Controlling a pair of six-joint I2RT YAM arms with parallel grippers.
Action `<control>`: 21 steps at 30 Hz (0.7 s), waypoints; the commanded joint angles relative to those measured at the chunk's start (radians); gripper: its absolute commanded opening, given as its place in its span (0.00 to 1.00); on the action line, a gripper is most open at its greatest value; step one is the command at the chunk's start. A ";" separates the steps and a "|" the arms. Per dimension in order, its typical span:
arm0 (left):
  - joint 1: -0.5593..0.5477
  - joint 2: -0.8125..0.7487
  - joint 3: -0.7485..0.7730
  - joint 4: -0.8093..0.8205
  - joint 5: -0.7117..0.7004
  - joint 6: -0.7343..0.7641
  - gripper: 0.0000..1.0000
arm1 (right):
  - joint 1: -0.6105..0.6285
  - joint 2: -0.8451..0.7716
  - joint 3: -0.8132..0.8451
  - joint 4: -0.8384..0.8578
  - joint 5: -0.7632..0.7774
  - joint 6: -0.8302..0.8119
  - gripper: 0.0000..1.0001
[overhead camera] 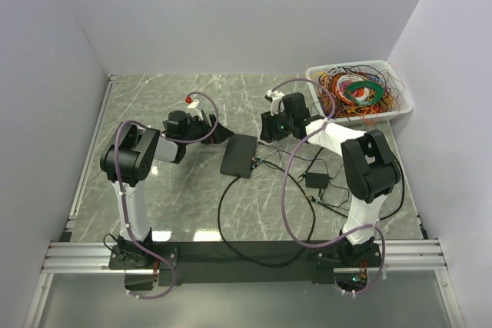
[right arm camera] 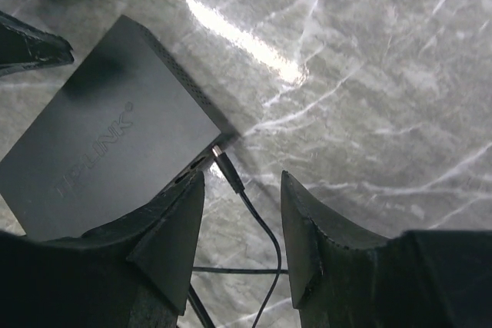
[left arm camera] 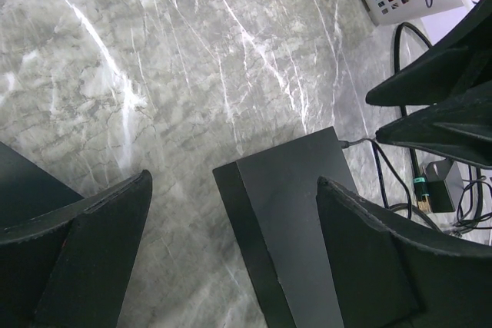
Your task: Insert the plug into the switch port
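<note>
Sitting just ahead of right gripper (right arm camera: 242,186): plug (right arm camera: 226,165), at switch (right arm camera: 108,136) edge

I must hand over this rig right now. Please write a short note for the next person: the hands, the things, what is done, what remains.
Left hand: open, empty, poised over one end of the switch.
Right hand: open, empty, fingers on either side of the cable just behind the plug.
Plug: its tip is at the switch's port edge; whether it is fully seated cannot be told.
Done: plug is at the switch.
Left: check the seating and probably push it home.
</note>
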 commanded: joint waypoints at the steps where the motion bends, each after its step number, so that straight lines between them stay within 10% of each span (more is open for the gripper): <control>1: 0.003 -0.005 0.013 -0.018 -0.002 0.007 0.94 | 0.001 0.013 0.052 -0.045 -0.001 0.014 0.52; 21: 0.003 -0.002 0.013 -0.044 0.013 0.036 0.91 | 0.016 0.146 0.210 -0.240 -0.076 -0.026 0.55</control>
